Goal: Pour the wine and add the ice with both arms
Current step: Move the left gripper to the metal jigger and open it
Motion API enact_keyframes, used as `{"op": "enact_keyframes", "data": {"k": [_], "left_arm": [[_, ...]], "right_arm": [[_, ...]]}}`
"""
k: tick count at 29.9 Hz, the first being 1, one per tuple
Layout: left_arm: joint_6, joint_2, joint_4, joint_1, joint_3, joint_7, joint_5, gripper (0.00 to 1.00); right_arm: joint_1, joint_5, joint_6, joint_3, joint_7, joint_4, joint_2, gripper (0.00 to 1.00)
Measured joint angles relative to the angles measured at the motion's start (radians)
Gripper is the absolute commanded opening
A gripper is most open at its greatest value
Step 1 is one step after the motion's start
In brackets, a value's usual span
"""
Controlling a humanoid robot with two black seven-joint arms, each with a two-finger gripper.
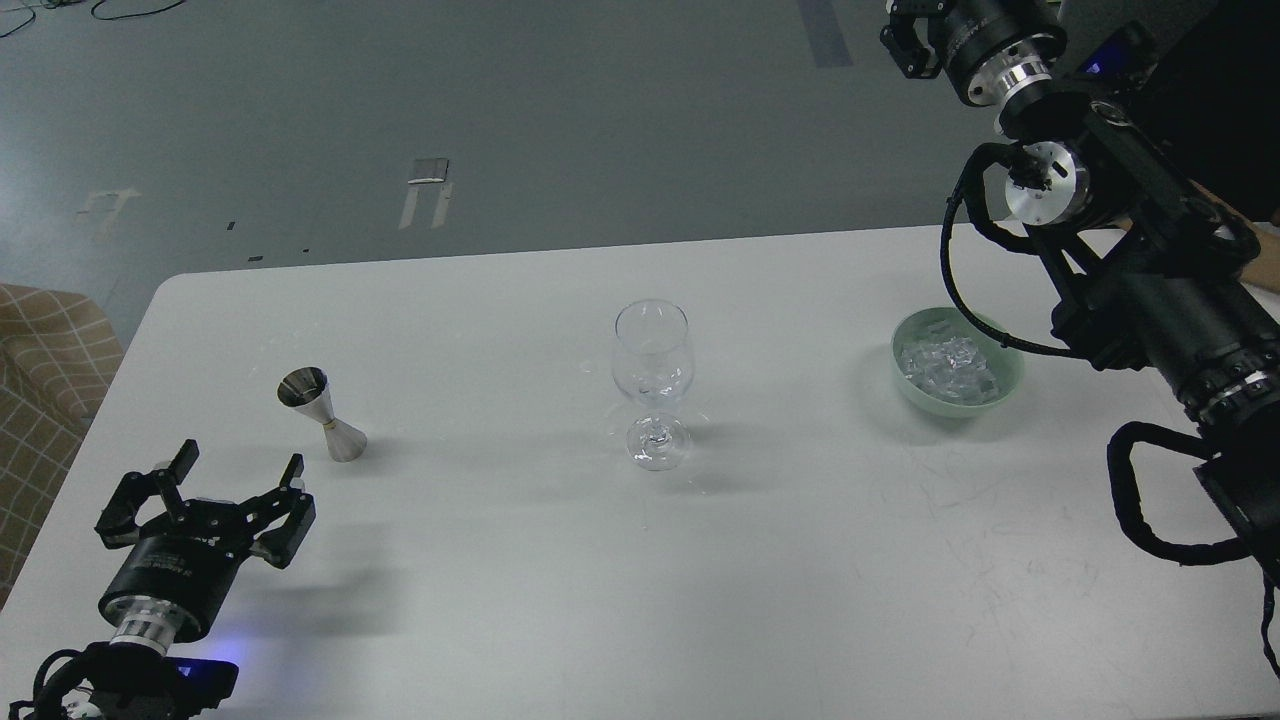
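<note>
An empty clear wine glass (653,380) stands upright at the middle of the white table (640,580). A small steel jigger (322,412) stands at the left. A pale green bowl (958,362) at the right holds several clear ice cubes (945,363). My left gripper (205,483) is open and empty, low over the table's front left, below the jigger. My right arm (1130,260) rises along the right edge; its gripper (912,35) is at the top edge, far above the bowl, mostly cut off.
A tan checked seat (45,380) stands off the table's left edge. Grey floor lies beyond the far edge. A black cable loop (1150,500) hangs from the right arm over the table's right side.
</note>
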Motion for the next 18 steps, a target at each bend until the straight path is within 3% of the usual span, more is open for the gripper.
{"op": "enact_keyframes", "data": {"k": [18], "left_arm": [[0.059, -0.032, 0.142, -0.131, 0.049, -0.003, 0.023, 0.98]], "right_arm": [[0.0, 0.0, -0.002, 0.0, 0.0, -0.001, 0.007, 1.0]]}}
